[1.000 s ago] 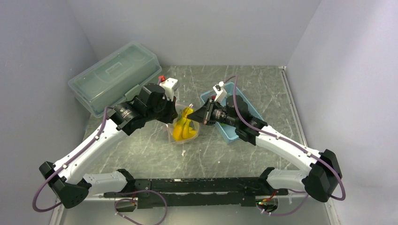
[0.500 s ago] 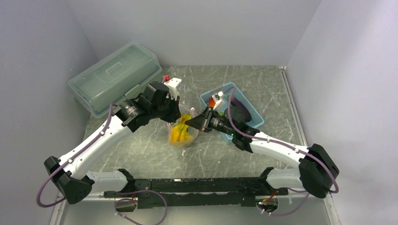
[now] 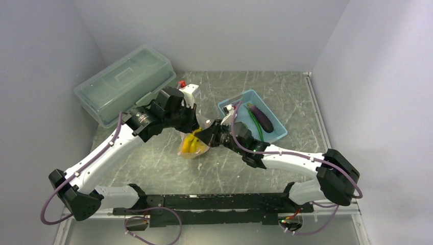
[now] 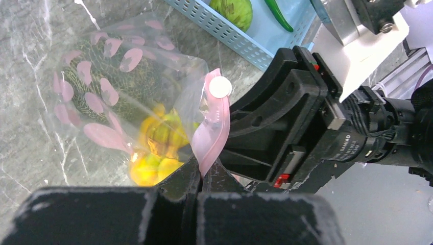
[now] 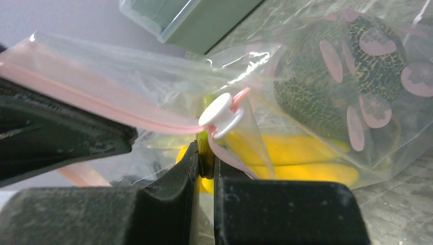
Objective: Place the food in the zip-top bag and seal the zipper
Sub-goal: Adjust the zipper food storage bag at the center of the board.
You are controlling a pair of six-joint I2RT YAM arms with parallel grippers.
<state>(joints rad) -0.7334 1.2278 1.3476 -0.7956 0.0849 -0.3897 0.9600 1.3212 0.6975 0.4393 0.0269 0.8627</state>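
Your left tool (image 4: 200,171) is pinched tight on the pink zipper (image 4: 213,122). Your right tool (image 5: 206,153) grips a banana's stem just under the white slider (image 5: 220,113). The zip-top bag (image 3: 193,145), in the middle of the table (image 3: 153,163), holds bananas (image 5: 291,153). The blue basket (image 3: 278,127) lies at its 2 o'clock.

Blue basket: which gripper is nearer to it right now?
Right. The right gripper pinches a banana's stem at the bag's mouth, on the side facing the basket; the left gripper clamps the pink zipper strip just beyond, farther from it.
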